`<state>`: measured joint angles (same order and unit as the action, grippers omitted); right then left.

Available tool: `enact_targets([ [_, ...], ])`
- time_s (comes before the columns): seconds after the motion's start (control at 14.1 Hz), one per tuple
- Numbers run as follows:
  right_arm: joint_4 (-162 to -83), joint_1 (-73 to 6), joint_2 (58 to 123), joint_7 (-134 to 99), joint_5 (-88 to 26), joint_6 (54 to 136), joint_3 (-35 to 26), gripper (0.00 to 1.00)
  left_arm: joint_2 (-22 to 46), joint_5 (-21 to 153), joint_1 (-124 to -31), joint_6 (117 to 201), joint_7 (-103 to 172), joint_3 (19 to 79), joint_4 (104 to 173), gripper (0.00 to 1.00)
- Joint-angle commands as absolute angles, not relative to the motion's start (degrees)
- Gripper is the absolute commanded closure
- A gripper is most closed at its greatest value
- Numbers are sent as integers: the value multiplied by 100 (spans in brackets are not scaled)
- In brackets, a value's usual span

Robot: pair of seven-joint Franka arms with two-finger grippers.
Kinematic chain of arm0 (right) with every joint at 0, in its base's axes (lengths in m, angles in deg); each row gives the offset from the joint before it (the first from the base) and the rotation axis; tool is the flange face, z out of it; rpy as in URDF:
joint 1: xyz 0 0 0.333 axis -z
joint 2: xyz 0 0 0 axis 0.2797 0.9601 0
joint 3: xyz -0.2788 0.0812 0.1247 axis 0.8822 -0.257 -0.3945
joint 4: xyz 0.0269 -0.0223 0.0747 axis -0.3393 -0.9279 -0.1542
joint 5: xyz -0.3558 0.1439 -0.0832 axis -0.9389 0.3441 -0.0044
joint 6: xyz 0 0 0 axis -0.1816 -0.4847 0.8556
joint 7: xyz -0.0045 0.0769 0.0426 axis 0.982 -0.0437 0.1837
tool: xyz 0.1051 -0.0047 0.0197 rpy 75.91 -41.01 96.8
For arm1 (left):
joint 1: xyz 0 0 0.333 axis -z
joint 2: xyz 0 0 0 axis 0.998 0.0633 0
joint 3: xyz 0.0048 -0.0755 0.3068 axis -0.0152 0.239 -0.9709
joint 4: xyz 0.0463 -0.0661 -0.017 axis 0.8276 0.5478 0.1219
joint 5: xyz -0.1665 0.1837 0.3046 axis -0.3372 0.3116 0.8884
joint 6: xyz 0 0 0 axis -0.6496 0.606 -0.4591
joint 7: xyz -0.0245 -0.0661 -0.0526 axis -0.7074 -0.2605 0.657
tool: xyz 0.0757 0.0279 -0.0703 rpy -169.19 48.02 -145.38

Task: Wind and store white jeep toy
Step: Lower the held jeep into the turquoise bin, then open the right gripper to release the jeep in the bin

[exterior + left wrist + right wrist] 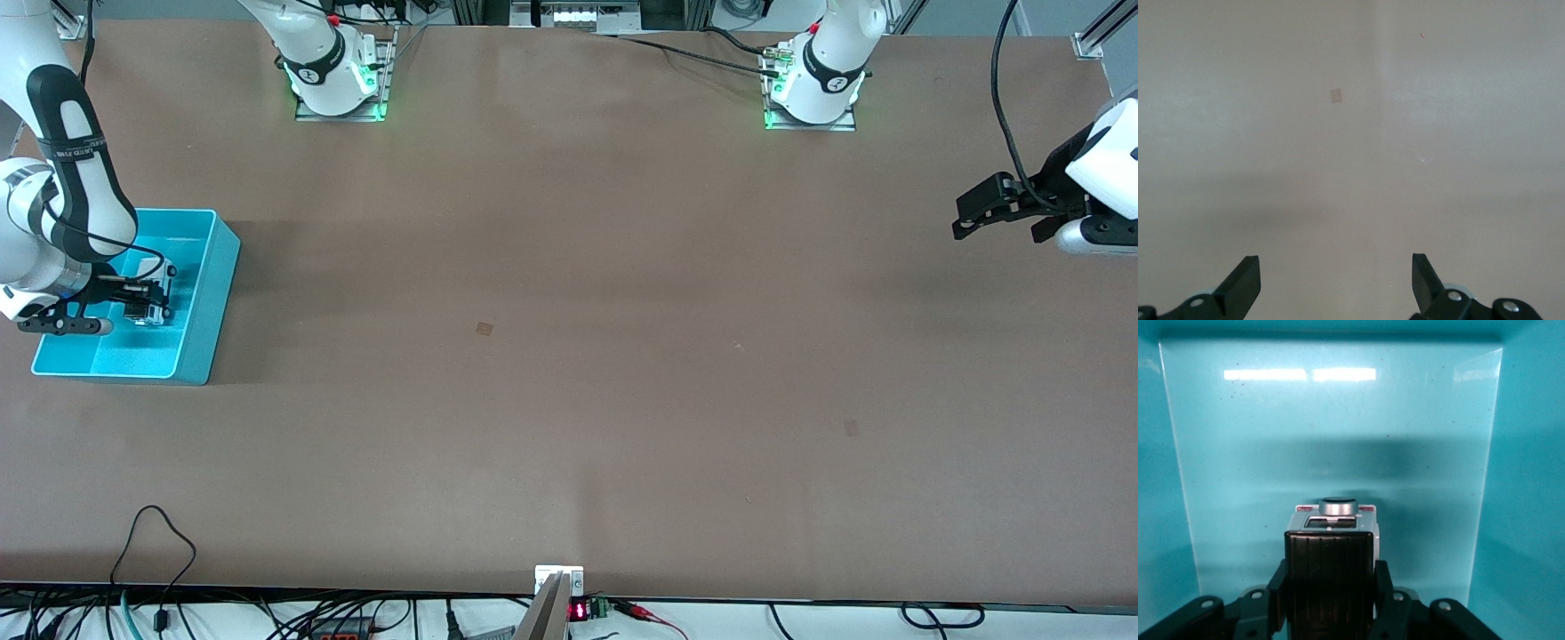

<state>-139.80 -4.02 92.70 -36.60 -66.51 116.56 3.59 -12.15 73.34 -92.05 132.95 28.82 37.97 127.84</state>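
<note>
The white jeep toy [149, 300] is a small boxy white car with a black ribbed roof panel [1329, 567] and a round grey part at one end. My right gripper [142, 298] is shut on it, a finger pressed to each side, inside the cyan bin [206, 307] at the right arm's end of the table. The right wrist view shows the jeep low over the bin's floor [1338, 440]; whether its wheels touch is hidden. My left gripper [969, 213] hangs open over bare table at the left arm's end, nothing between its fingertips [1245, 280].
The bin's walls [1511, 487] stand close around the right gripper on three sides. A small pale square mark [484, 329] lies on the brown table near its middle. Cables run along the table's edge nearest the front camera.
</note>
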Motion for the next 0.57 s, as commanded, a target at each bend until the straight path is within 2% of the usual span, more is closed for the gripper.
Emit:
enact_targets([
  [0.0, -13875, -306, 9330, -3787, -6629, 11646, 308, 96, -1324, 7255, -9226, 13289, 2847, 3808, 12830, 0],
  [0.35, -13875, -306, 9366, -3787, -6629, 11663, 308, 96, -1315, 7246, -9226, 13306, 2856, 3808, 12830, 0],
  [0.42, -13875, -315, 9374, -3787, -6629, 11663, 308, 93, -1324, 7246, -9226, 13306, 2856, 3808, 12830, 0],
  [0.5, -13875, -315, 9374, -3787, -6629, 11663, 308, 83, -1324, 7246, -9226, 13306, 2856, 3808, 12830, 0],
])
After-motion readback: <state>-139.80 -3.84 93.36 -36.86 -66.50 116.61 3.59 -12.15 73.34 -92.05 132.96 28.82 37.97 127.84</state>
